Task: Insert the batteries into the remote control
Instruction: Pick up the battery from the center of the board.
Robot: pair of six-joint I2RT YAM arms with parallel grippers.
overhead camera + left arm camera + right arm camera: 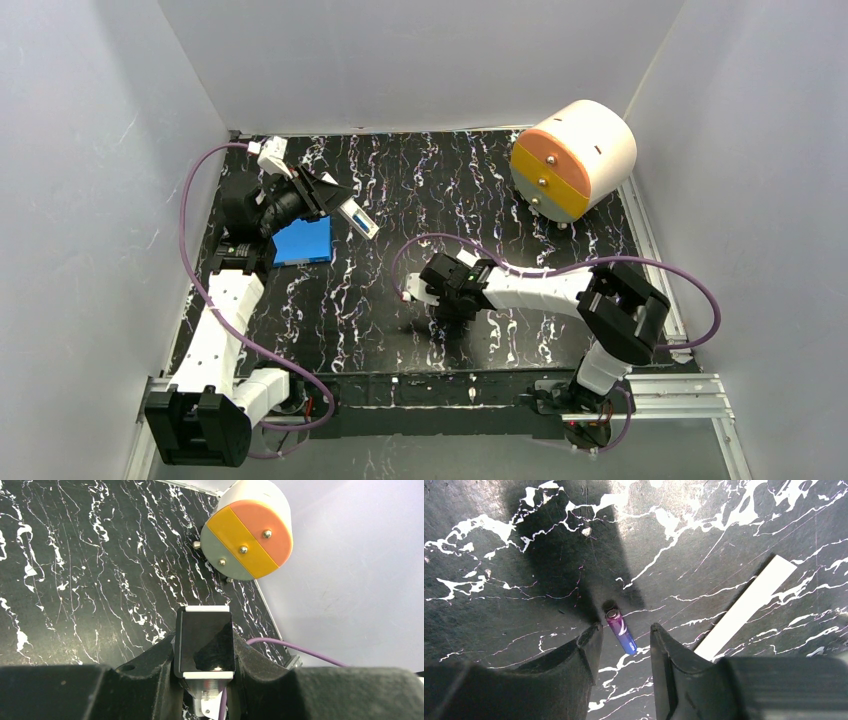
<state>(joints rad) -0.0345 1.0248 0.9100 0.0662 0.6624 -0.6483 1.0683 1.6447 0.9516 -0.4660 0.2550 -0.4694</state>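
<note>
My left jaws clamp the remote control point(205, 645); my right jaws stand open astride a battery point(620, 631) (ungripped), so I judge loading unfinished.

We see a battery point(621, 631) lying on the marbled table point(499, 605) between the spread fingers of our right gripper point(625, 627), a flat white strip point(749, 605) nearby.

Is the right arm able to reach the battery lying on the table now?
Probably yes: the open right pincer straddles the battery, a finger on either side, nothing between them.
</note>
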